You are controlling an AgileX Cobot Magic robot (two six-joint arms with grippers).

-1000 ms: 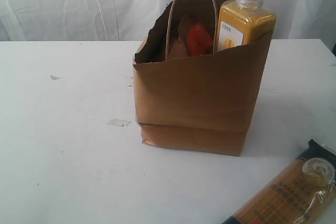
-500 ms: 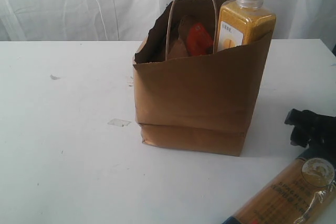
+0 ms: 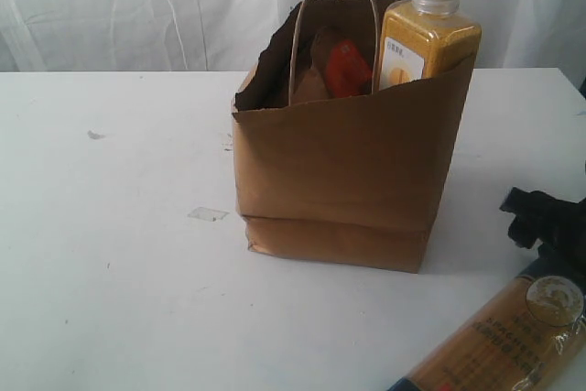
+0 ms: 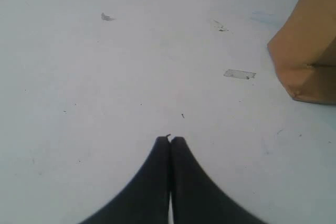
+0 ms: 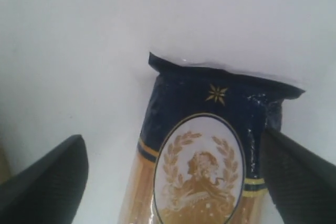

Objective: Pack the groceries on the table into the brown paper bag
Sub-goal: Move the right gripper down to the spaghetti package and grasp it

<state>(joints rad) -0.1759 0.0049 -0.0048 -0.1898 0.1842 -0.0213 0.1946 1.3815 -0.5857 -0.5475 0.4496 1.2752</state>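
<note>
Well, the counter (image 3: 110,226) is big & white w/ a few small marks, and it's mostly bare.

Next biggest is the brown paper bag (image 3: 348,171). It stands upright near the middle, top open, handles up.

Then the spaghetti packet (image 3: 504,336). It lies flat on the counter, near the bag, off to the right and closer to the camera. It's the only food not in the bag, so it's what is left to do.

The yellow bottle (image 3: 426,43) stands in the bag at the right side, w/ its white cap poking out over the rim. The brown pouch (image 3: 343,66) w/ the orange-red label sits in the bag too, beside the bottle. Other food may be lower down in the bag, but I can't see it.

The right end effector (image 5: 172,137) is wide open, w/ one jaw on each side of the packet's dark top end. It has hold of nothing yet.

The left end effector (image 4: 170,142) is closed tight & empty, over bare counter, apart from the bag.

So I think the job is nearly done: grab the packet, put it in.
</note>
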